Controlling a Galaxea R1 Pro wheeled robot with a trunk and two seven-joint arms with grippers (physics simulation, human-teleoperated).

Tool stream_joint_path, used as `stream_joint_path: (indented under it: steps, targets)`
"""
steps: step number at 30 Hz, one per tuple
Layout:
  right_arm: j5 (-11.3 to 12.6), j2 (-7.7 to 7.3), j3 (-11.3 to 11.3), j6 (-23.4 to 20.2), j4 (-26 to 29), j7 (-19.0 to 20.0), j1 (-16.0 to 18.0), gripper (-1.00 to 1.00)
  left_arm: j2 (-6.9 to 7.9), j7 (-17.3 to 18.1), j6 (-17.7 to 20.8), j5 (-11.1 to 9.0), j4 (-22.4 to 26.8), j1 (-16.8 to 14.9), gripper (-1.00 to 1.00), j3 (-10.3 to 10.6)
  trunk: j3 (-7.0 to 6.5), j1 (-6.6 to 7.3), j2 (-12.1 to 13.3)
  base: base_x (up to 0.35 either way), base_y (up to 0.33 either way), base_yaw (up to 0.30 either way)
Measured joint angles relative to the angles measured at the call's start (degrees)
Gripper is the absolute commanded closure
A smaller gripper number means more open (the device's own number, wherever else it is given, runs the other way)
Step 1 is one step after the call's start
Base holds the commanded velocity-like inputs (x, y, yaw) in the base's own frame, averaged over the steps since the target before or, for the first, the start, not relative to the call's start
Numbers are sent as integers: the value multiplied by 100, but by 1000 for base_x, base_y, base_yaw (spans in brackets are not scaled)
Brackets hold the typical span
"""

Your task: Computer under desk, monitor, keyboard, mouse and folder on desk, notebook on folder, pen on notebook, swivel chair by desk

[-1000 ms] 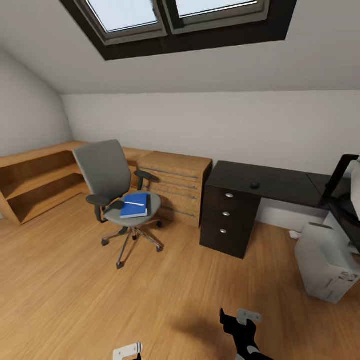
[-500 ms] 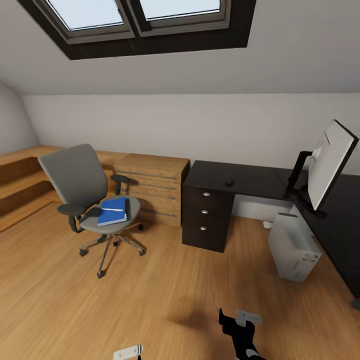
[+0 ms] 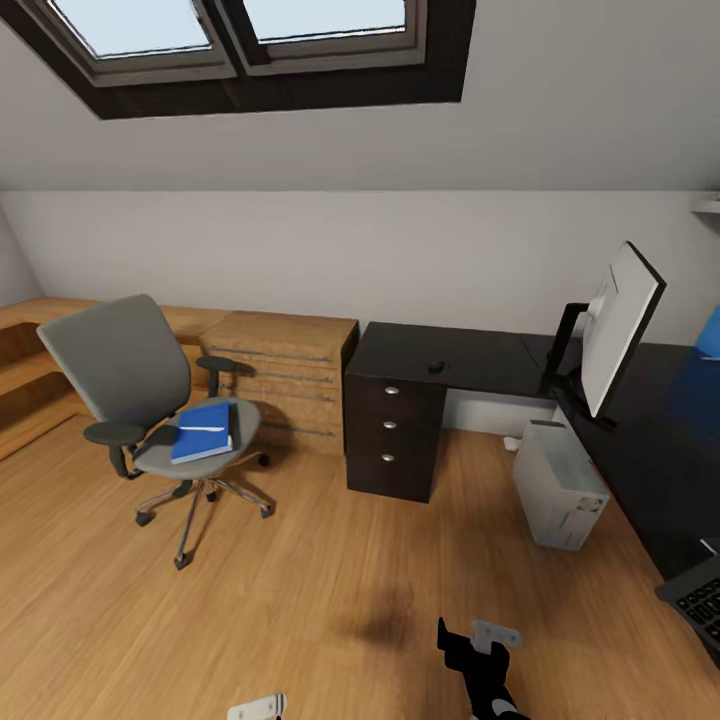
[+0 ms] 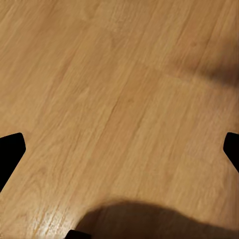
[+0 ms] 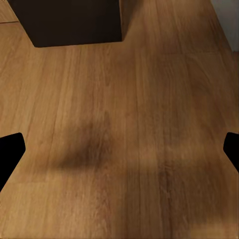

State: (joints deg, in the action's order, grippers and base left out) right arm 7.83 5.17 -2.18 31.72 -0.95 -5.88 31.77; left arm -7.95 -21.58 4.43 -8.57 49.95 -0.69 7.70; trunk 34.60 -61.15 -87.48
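At the far left your swivel chair point(image 3: 135, 395) stood on the wood floor point(image 3: 300, 590), well apart from the table. The blue folder point(image 3: 203, 432) lay flat on its seat, with a thin white thing across its top that was too small to name. Just right of the chair, against the far wall, sat a low light-wood cabinet point(image 3: 280, 375). Next came the black table point(image 3: 450, 350), its dark drawers point(image 3: 390, 430) facing you and a small dark object point(image 3: 437, 367) on its top; I couldn't tell what that was. Further right the monitor point(image 3: 618, 330) stood tilted on the table, its light back toward you. The computer point(image 3: 558, 484) rested on the floor below it, beside the table's long right wing. At the near right edge a corner of the keyboard point(image 3: 697, 600) lay on the table.

Your left gripper point(image 4: 119, 149) and right gripper point(image 5: 119, 149) both hung over bare floor, jaws spread wide with nothing between them.
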Motion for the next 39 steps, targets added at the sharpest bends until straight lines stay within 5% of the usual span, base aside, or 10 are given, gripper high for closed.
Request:
stream_joint_path:
  steps: [27, 39]
  targets:
    - [8, -37, -1, -20, 0, 10, -24, -100, -18, 14, 1, 13, -436, 1, -100, -4, -481, 593, 1083, 0, 0, -1]
    - [17, -39, -6, 26, 8, 3, -27, -100, -18, 22, 1, 13, -443, 1, -100, 4, -481, 594, 1085, 0, 0, -6]
